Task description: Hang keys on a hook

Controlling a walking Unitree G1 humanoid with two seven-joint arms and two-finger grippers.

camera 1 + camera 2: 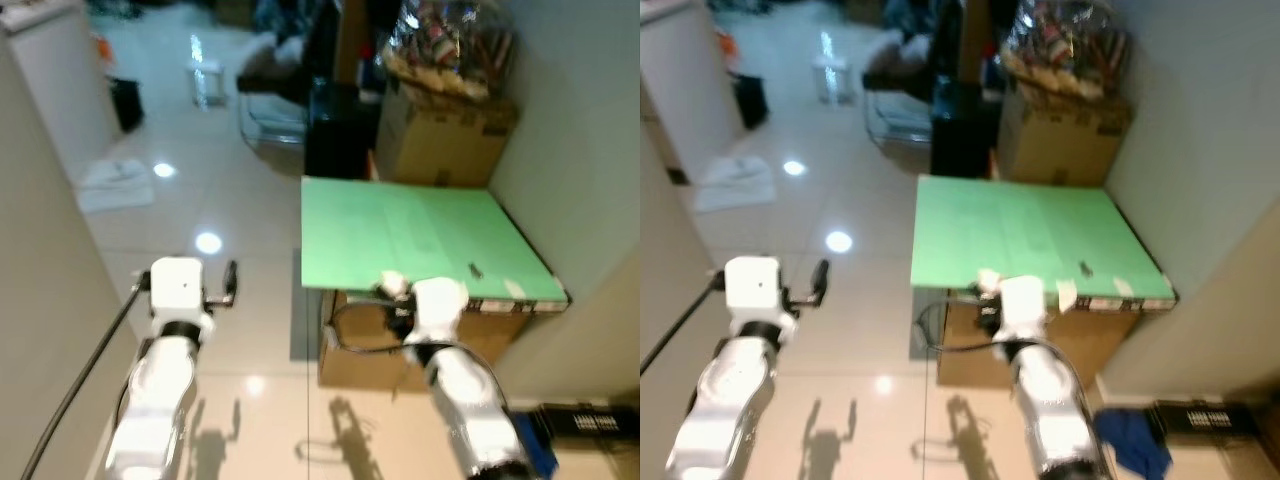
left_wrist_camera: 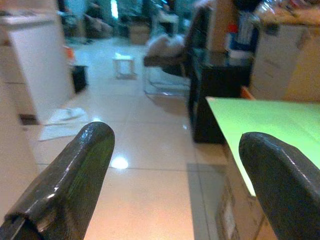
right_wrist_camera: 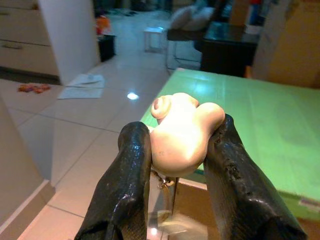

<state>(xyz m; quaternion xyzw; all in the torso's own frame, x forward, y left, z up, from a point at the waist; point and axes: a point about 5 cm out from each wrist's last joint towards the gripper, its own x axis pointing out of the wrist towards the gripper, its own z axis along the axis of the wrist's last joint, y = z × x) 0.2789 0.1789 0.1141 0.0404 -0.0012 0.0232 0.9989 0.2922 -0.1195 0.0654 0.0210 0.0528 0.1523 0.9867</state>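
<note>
At the near edge of the green board (image 1: 420, 240), the right gripper (image 3: 176, 150) pinches a cream-coloured keyring charm (image 3: 182, 132) between both fingers (image 3: 131, 165) — a bit of metal hangs beneath it. The left gripper (image 2: 175, 165) hovers over the tiled floor (image 1: 230, 200), its fingers spread wide with nothing between them. The board lies on a cardboard box (image 1: 370, 350). Beyond it — another box (image 1: 440, 140) against the wall, a dark cabinet (image 1: 335, 130).

Two glossy silver-white segmented arms with black joint bands end in white boxy wrists, the left gripper (image 2: 175, 185) bearing long, rounded matte-black fingers.
</note>
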